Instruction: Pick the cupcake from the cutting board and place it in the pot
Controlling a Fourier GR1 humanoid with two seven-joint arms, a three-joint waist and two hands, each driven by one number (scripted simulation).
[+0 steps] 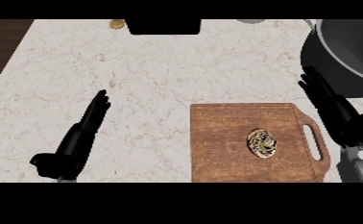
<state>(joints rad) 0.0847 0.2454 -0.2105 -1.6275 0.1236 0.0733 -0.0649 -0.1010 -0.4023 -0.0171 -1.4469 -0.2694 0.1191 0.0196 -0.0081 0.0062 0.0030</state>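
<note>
Cupcake (261, 143) sits on the cutting board (234, 141), just left of the right hand (332, 106) & untouched. Right hand is at the board's handle side, fingers straight & spread, nothing in it, fingertips pointing up toward the pot (333, 50), which is just beyond them at the far right corner of the worktop (156, 69). Left hand (78, 139) rests well left of the board, fingers straight, holding nothing, flat over bare marble. Beyond the left hand, far edge: small yellowish item (117, 24), next to a dark box-like obj (166, 26), can't tell what either is.
</note>
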